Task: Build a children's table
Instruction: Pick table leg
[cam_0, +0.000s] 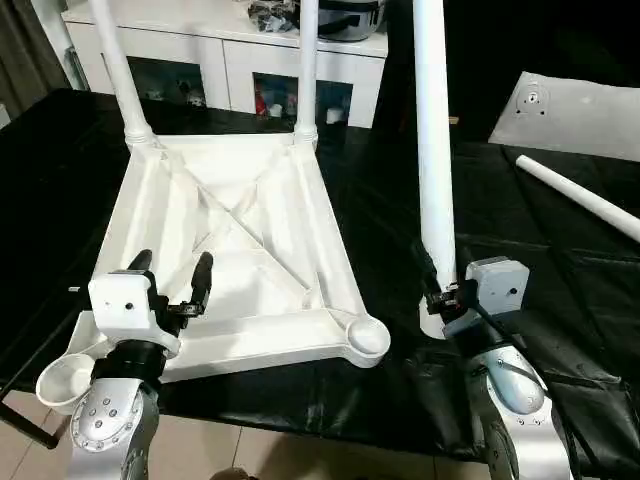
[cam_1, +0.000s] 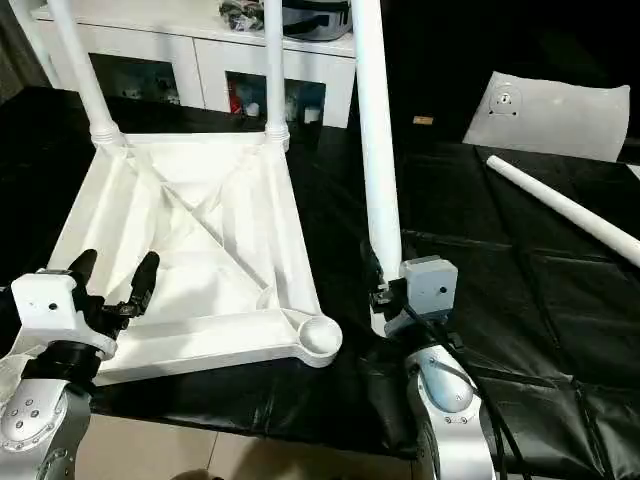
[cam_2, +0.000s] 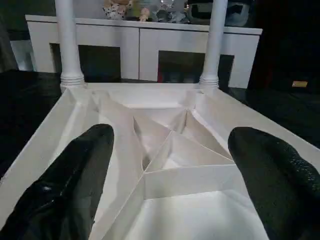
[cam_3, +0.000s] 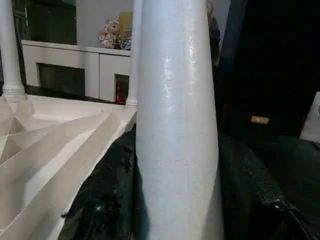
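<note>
Silver forearms (cam_0: 112, 425), white wrist boxes, black claws.

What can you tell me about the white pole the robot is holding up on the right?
It is a long, smooth white leg, plastic by its shine, wider at the bottom and thinner higher up. It stands upright, its wide end down on the black cloth beside the upside-down tabletop, close to an empty corner socket but not in it. The right hand is shut on it near the bottom, one black finger on each side. Its top runs out of the picture.
</note>
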